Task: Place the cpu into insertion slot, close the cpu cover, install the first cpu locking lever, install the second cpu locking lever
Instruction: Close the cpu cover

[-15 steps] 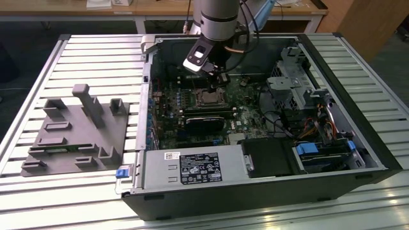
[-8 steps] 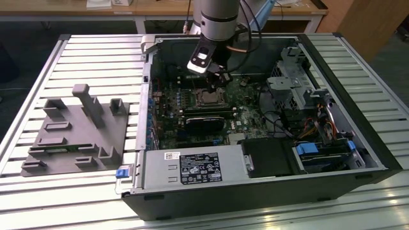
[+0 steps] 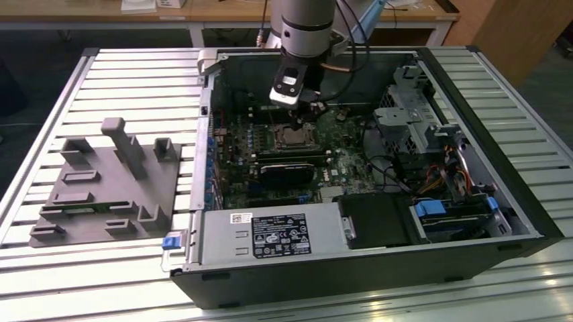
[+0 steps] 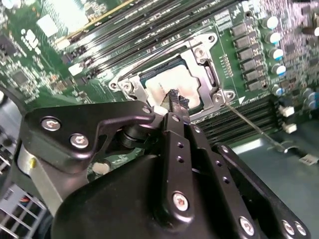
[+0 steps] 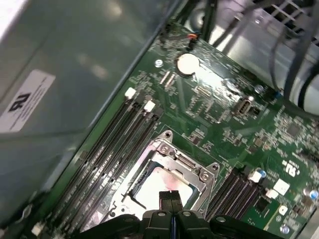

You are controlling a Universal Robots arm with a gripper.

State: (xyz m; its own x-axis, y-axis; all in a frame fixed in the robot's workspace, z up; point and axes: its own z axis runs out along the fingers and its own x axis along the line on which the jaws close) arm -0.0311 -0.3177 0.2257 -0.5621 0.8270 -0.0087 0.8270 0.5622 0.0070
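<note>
One narrow-pinched, empty end effector (image 4: 176, 98) hangs over the cpu (image 4: 155, 90) framed by the cpu cover (image 4: 213, 82).

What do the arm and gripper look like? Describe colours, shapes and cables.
The arm is a silver-grey cylinder with a dark band. Dark cables run beside it, and a pale camera block sits at its wrist. The gripper is black, with two narrow fingers dotted with small holes, angular link plates and silver screw heads.

The black hand (image 4: 176, 98) hides part of the pale cpu (image 4: 155, 90).
</note>
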